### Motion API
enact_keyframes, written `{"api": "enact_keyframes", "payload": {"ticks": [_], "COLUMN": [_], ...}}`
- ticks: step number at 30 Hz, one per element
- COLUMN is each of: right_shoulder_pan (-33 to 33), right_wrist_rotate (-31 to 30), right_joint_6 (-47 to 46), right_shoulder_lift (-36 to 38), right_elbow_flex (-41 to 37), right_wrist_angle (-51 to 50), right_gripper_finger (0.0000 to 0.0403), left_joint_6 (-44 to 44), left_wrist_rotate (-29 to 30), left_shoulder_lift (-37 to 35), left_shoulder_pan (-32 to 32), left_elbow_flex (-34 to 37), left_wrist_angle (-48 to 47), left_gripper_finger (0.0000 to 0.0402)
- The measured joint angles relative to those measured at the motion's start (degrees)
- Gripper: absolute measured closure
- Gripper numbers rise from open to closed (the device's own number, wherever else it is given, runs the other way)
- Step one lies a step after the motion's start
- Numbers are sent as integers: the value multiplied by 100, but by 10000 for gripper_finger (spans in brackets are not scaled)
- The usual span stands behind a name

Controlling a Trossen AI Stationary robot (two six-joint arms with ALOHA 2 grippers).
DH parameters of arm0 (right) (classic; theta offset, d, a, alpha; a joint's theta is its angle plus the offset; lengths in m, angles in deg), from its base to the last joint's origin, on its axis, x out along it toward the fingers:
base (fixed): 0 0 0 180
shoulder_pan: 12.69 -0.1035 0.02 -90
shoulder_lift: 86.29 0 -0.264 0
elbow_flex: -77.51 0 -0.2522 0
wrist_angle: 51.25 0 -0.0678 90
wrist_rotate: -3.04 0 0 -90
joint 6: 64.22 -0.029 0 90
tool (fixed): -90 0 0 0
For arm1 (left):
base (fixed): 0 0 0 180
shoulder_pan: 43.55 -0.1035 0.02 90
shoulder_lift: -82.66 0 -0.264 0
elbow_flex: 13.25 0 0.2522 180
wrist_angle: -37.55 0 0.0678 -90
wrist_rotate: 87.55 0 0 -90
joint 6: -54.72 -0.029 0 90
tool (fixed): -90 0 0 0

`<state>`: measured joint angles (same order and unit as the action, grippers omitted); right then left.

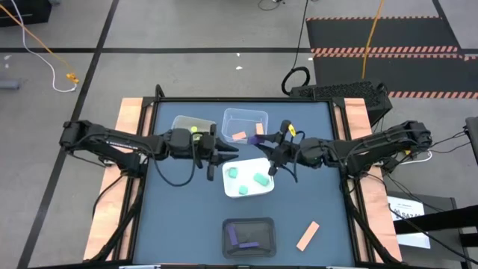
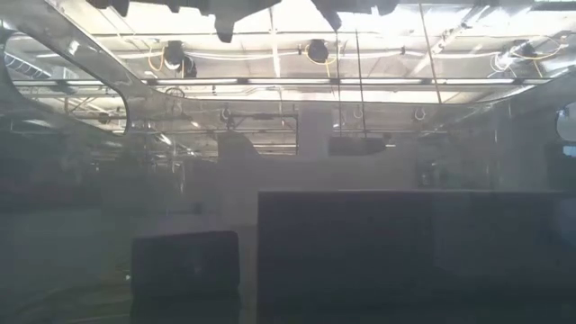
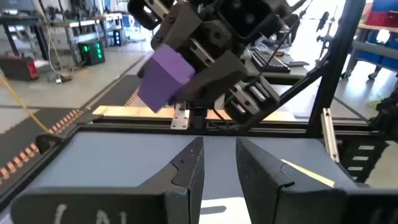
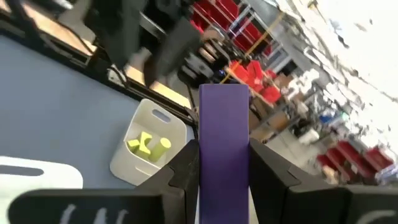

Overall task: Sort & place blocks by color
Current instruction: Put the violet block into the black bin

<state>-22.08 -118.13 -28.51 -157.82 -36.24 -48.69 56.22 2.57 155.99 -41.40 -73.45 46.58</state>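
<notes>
The table [image 1: 194, 217] is a dark blue-grey square with pale wood strips down both sides, on a grey floor with black and orange-striped mats beyond. Both arms reach in from the sides and meet near the middle. The left gripper [image 1: 224, 155] hangs beside the white tray [image 1: 250, 193], its fingers [image 3: 186, 171] apart with nothing between them in the left wrist view. The right gripper [image 1: 270, 166] hovers over that tray's far edge, clamped on a purple block [image 4: 224, 149]. The overhead camera barely shows this block; the right wrist view shows it upright between the fingers, and the left wrist view shows it [image 3: 165, 79] from the other side.

The white tray holds three mint blocks [image 1: 260, 178]. A far tray [image 1: 187, 123] holds yellow-green blocks [image 4: 148, 144], the clear tray [image 1: 246, 119] holds two orange blocks [image 1: 240, 136], and the dark tray [image 1: 249, 235] near the front edge holds purple bars [image 1: 239, 237]. An orange bar [image 1: 308, 235] lies loose on the table, front right, well apart from the trays.

The front left of the table lies open. The low view shows only dark shapes and ceiling lights.
</notes>
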Motion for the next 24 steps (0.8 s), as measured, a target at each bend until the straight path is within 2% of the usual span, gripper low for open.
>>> {"api": "enact_keyframes", "payload": {"ticks": [8,11,13,18,24], "right_shoulder_pan": [-2,0,0,-1,-2], "right_wrist_rotate": [-17,-19,-34,-95,-478], "right_joint_6": [445,448,467,484,740], "right_shoulder_lift": [-240,-340,-354,-352,-348], "right_elbow_flex": [0,0,0,0,0], "right_wrist_angle": [8,17,15,119,263], "right_gripper_finger": [313,313,313,312,312], "left_joint_6": [-479,-543,-585,-668,-138], "left_wrist_rotate": [119,943,1282,1302,1258], "left_shoulder_lift": [210,208,208,208,208], "left_shoulder_pan": [-67,-127,-180,-175,-149], "left_elbow_flex": [2,2,2,2,2], "left_wrist_angle": [205,377,403,390,390], "left_gripper_finger": [308,309,309,309,309]}}
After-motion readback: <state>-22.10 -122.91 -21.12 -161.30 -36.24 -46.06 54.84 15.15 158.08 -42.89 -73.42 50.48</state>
